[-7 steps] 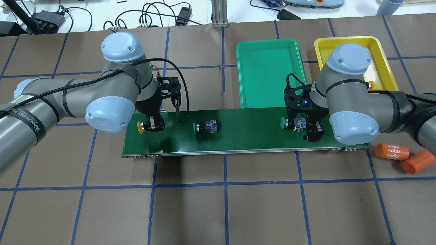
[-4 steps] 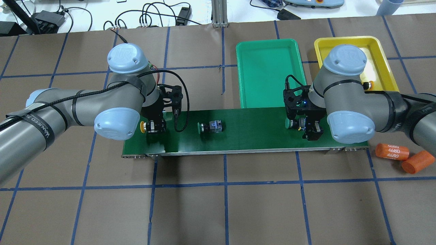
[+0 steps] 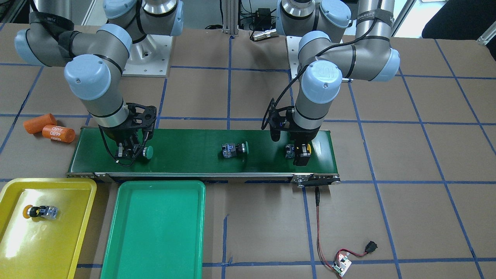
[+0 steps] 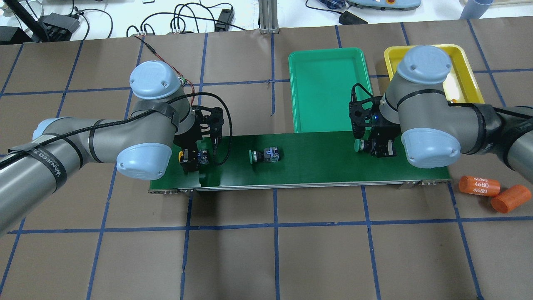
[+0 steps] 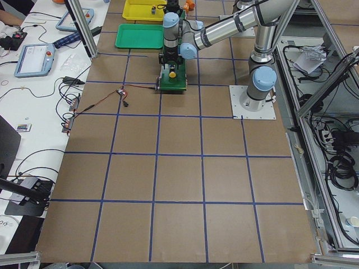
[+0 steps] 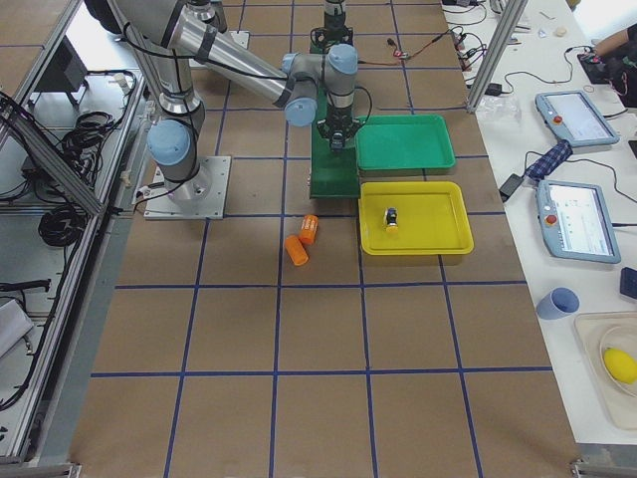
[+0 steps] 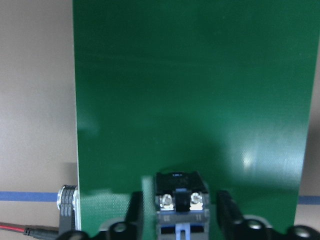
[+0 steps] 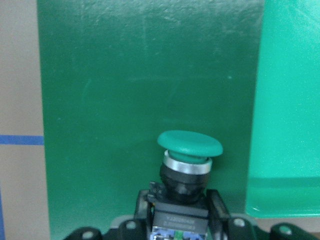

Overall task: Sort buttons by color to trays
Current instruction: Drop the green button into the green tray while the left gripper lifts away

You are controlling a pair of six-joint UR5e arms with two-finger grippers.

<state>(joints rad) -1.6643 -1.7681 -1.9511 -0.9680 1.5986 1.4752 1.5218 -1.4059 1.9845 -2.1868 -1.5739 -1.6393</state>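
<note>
1. Right fingers (image 8: pixel 216 206): clenched on the block of a green button (image 8: pixel 190 144), pressed against both its sides, with the round cap jutting forward past the tips.
2. Left fingers (image 7: pixel 225 212): spread, straddling the block of a yellow button (image 7: pixel 181 200), with a slit of green showing on either side and no contact visible in the wrist view.
3. Just around the green button: over the conveyor belt (image 4: pixel 316 166) toward its right end, close to the belt's far edge and to the near rim of the green tray (image 4: pixel 325 91). Cannot tell whether lifted clear of the belt.
4. Just around the yellow button: on the belt's left end, cap pointing toward that end, near the belt's end edge and the brown surface (image 4: pixel 275 258) beyond it.
5. Between the two arms: a second green button (image 4: pixel 263 154) on its side mid-belt, well apart from both pairs of fingers, with free belt on each side of it.
6. Farther out: green tray just beside the belt's far edge, and the yellow tray (image 3: pixel 50 248) next to it on the robot's right, carrying a second yellow button (image 3: pixel 38 212) on its side.
7. Outermost: two orange cylinders (image 4: pixel 479 185) on the surface off the belt's right end, and a small circuit board (image 3: pixel 341 265) on a red wire off the left end.
</note>
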